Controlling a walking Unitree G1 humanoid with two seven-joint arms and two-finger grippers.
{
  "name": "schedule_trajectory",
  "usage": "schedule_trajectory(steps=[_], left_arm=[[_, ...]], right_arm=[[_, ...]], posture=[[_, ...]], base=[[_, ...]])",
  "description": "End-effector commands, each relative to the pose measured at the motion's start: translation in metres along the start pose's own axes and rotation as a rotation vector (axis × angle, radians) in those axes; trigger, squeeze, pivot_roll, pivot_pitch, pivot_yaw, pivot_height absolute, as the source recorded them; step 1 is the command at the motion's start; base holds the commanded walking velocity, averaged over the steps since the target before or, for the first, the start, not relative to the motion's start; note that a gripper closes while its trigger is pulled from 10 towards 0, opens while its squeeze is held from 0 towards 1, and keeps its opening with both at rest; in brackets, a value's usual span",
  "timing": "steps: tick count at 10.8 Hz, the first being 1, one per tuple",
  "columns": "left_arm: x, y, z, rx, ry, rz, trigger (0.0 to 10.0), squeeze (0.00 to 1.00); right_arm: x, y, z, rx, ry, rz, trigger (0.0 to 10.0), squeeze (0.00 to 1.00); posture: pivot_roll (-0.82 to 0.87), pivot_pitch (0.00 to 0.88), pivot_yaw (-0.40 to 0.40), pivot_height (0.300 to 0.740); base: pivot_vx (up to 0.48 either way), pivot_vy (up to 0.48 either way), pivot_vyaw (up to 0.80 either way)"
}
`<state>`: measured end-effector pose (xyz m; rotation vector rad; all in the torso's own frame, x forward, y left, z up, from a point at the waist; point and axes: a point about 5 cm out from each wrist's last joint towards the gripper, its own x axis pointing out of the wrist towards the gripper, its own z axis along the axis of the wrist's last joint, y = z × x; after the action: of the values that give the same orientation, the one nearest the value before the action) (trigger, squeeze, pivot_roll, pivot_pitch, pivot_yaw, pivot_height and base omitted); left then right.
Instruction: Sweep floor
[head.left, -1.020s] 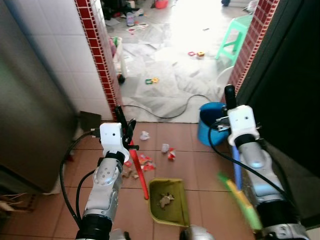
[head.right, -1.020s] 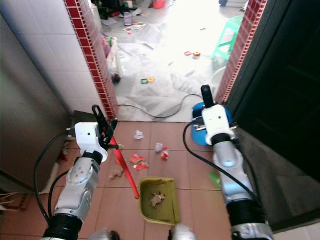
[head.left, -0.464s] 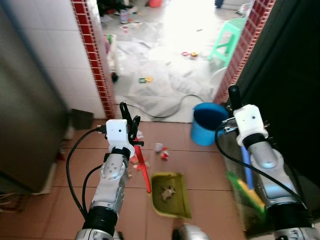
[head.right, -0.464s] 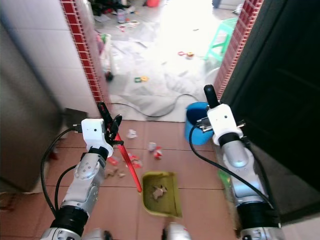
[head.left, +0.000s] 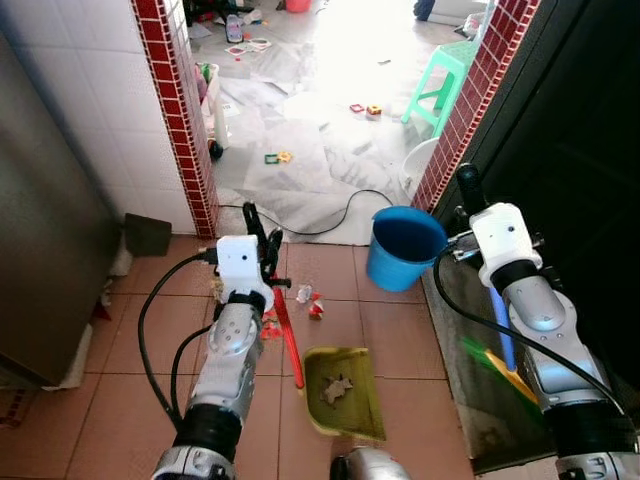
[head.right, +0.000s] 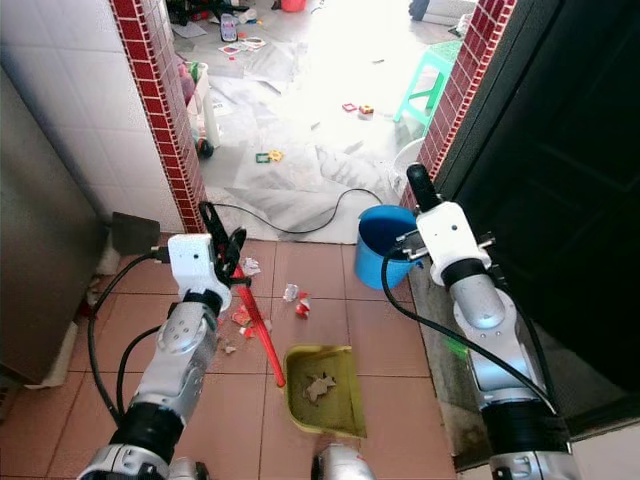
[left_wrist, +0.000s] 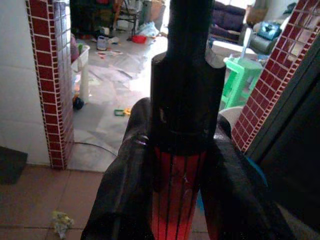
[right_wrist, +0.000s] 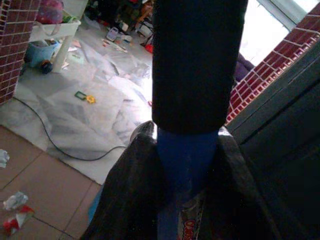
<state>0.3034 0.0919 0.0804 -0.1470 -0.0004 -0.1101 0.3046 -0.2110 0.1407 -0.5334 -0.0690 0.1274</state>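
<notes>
My left gripper (head.left: 262, 240) is shut on the red handle (head.left: 288, 340) of a yellow-green dustpan (head.left: 345, 415). The dustpan rests on the terracotta tiles with some scraps (head.left: 337, 388) inside. Loose paper litter (head.left: 305, 298) lies just beyond it. In the left wrist view, black fingers (left_wrist: 125, 190) clamp the red handle (left_wrist: 177, 200) below its black cap. My right gripper (head.left: 470, 215) is shut on a blue broom handle (head.left: 503, 325) whose green and yellow bristles (head.left: 500, 365) blur at the lower right. The right wrist view shows that blue handle (right_wrist: 185, 165) under its black grip (right_wrist: 195, 65).
A blue bucket (head.left: 403, 248) stands just ahead on the right by a dark door (head.left: 580, 150). A red brick pillar (head.left: 185, 140) and a steel appliance (head.left: 40, 250) close the left. A black cable (head.left: 330, 225) crosses the doorway. Beyond it are a green stool (head.left: 440, 80) and scattered toys.
The whole picture has shifted, so the camera has moved; the bucket and doorway now sit more central. Both grippers keep the same hold and the dustpan stays on the tiles.
</notes>
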Motion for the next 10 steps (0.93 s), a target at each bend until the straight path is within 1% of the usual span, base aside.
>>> schedule_trajectory(steps=[1,3,5,6,7,9,10], left_arm=[[-0.001,-0.032,0.004,-0.124,-0.043,-0.023,10.0,0.00],[0.001,-0.031,0.005,-0.125,-0.046,-0.023,10.0,0.00],[0.003,-0.024,0.011,-0.115,-0.067,-0.024,10.0,0.00],[0.005,-0.018,0.016,-0.100,-0.088,-0.029,10.0,0.00],[0.006,-0.011,0.023,-0.091,-0.110,-0.028,10.0,0.00],[0.007,-0.007,0.029,-0.078,-0.125,-0.037,10.0,0.00],[0.009,0.001,0.032,-0.057,-0.124,-0.041,10.0,0.00]], right_arm=[[0.005,-0.014,0.017,-0.060,-0.058,-0.018,10.0,0.00],[0.006,-0.012,0.018,-0.060,-0.061,-0.016,10.0,0.00],[0.007,-0.004,0.017,-0.012,-0.060,-0.041,10.0,0.00],[0.007,-0.003,0.013,0.062,-0.039,-0.100,10.0,0.00],[0.005,-0.007,0.005,0.150,0.002,-0.178,10.0,0.00],[0.003,-0.010,-0.001,0.216,0.027,-0.235,10.0,0.00],[0.004,-0.008,-0.004,0.281,0.036,-0.273,10.0,0.00]], posture=[[-0.38,0.000,-0.123,0.740],[-0.37,0.000,-0.117,0.740],[-0.35,0.000,-0.076,0.740],[-0.34,0.000,-0.038,0.740],[-0.33,0.000,-0.003,0.740],[-0.31,0.000,0.021,0.740],[-0.29,0.000,0.061,0.740]], base=[[0.000,0.000,0.00],[0.000,0.000,0.00],[0.000,0.000,0.00],[0.000,0.000,0.00],[0.000,0.000,0.00],[0.000,0.000,0.00],[0.000,0.000,0.00]])
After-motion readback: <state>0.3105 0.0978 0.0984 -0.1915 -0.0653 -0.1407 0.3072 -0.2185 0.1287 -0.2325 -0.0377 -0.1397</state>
